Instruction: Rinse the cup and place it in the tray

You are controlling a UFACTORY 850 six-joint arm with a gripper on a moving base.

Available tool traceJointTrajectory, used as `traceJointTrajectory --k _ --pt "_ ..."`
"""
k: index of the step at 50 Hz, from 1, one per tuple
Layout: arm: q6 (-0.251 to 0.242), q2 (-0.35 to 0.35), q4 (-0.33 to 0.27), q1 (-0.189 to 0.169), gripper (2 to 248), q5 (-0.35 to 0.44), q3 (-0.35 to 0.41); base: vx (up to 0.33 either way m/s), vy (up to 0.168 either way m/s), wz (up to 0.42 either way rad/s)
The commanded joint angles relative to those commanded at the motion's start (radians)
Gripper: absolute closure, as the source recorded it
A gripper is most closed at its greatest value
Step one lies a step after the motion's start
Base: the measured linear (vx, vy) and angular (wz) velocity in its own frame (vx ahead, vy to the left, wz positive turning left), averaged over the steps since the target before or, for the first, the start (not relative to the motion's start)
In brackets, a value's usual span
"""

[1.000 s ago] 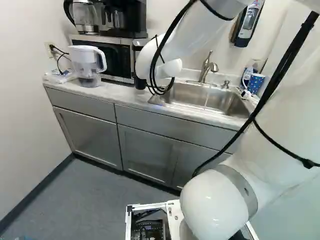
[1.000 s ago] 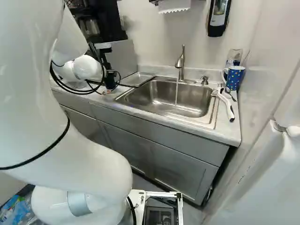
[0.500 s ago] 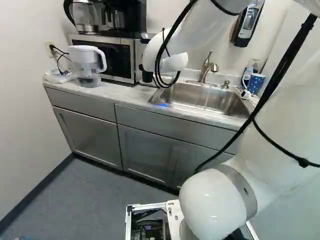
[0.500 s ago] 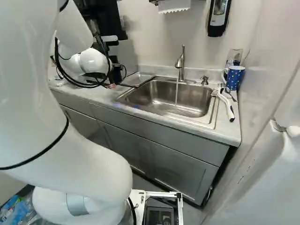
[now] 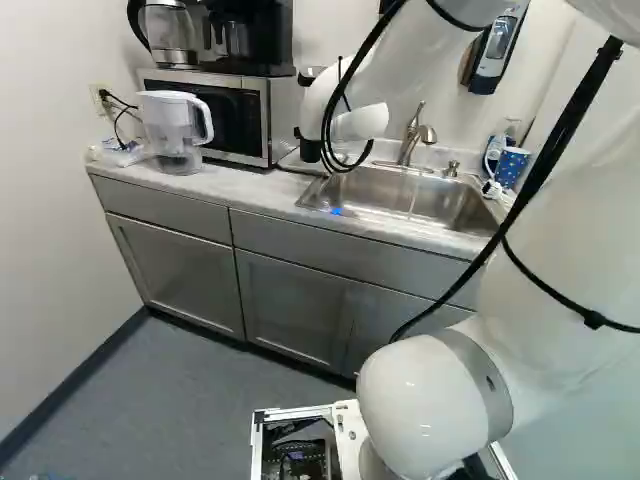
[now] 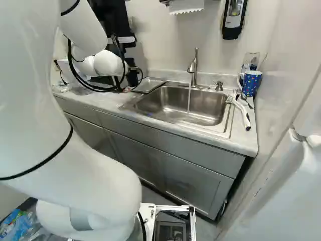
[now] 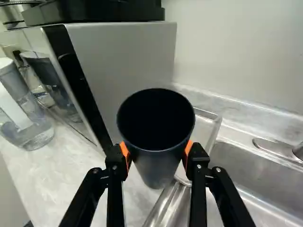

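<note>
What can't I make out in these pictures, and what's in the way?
- Inside bottom of the cup: too dark in the wrist view to show whether water remains.
- Part of the tray: hidden behind the cup in the wrist view.
- Top of the coffee maker: cut off by the left base view's upper edge.

- Between the gripper's fingers: cup, above the bench.
- Ahead and to the left of the gripper: microwave, with coffee maker and kettle on top.
- Farther left of the gripper, on the bench: pitcher.
- Just beyond the gripper, between microwave and sink: tray.
- Right of the gripper: sink, with faucet behind.
- Well to the right of the gripper, past the sink: brush, mug behind it.
</note>
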Motion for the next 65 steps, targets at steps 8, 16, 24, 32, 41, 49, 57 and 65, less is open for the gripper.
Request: traceJointTrajectory --k 8,16,24,32,41,49,57,65 --pt "0.000 0.002 0.000 -0.025 126 0.000 0.002 0.000 0.000 0.000" --pt "0.000 0.004 0.000 -0.050 126 0.000 0.004 0.000 0.000 0.000" --pt "0.000 0.005 0.000 -0.075 126 0.000 0.005 0.000 0.000 0.000" --pt "0.000 0.008 0.000 -0.100 126 0.000 0.008 0.000 0.000 0.000" --pt "0.000 0.010 0.000 -0.128 126 0.000 0.010 0.000 0.000 0.000" --pt "0.000 0.010 0.000 -0.154 126 0.000 0.010 0.000 0.000 0.000" --pt "0.000 0.010 0.000 -0.178 126 0.000 0.010 0.000 0.000 0.000" --pt "0.000 0.002 0.000 -0.203 126 0.000 0.011 0.000 0.000 0.000"
